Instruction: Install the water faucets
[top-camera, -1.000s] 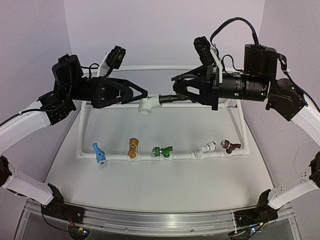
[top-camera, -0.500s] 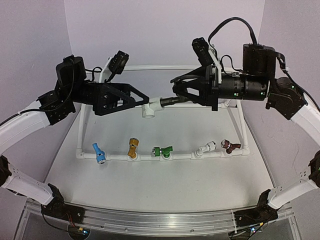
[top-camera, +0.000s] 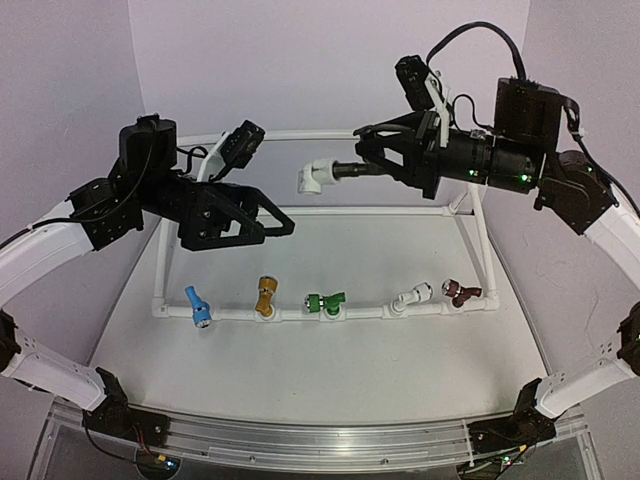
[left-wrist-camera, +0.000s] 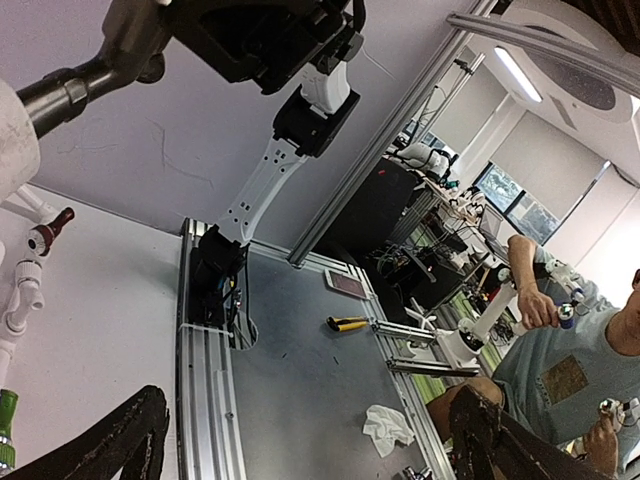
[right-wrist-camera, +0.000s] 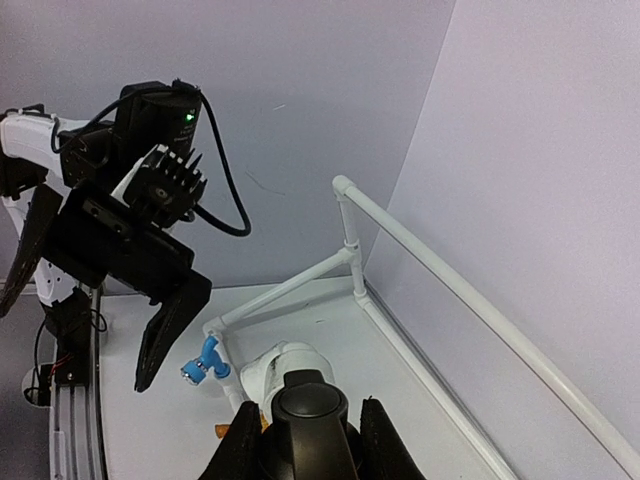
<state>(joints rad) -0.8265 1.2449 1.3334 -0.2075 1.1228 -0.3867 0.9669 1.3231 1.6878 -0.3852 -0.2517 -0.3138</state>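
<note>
My right gripper (top-camera: 362, 163) is shut on a dark grey water faucet (top-camera: 340, 171) and holds it level in the air above the back of the white pipe frame (top-camera: 470, 235). Its white fitting (top-camera: 312, 178) points left. In the right wrist view the faucet's dark handle (right-wrist-camera: 310, 408) sits between my fingers (right-wrist-camera: 240, 445), with the white fitting (right-wrist-camera: 285, 362) beyond it. My left gripper (top-camera: 280, 232) is open and empty, lower and to the left of the fitting, apart from it. Its fingers (left-wrist-camera: 120, 440) frame the bench's edge and the room beyond. Blue (top-camera: 197, 305), gold (top-camera: 265, 297), green (top-camera: 325, 303), white (top-camera: 412, 295) and maroon (top-camera: 460, 291) faucets sit on the front pipe.
The pipe frame's back rail (top-camera: 300, 134) runs behind both grippers, with side rails sloping down to the front pipe. The white table surface (top-camera: 330, 360) lies in front. An aluminium rail (top-camera: 300, 440) edges the near side.
The right gripper has lifted the grey faucet up and slightly back. The left gripper has dropped lower and drawn away from the white fitting, now open.
</note>
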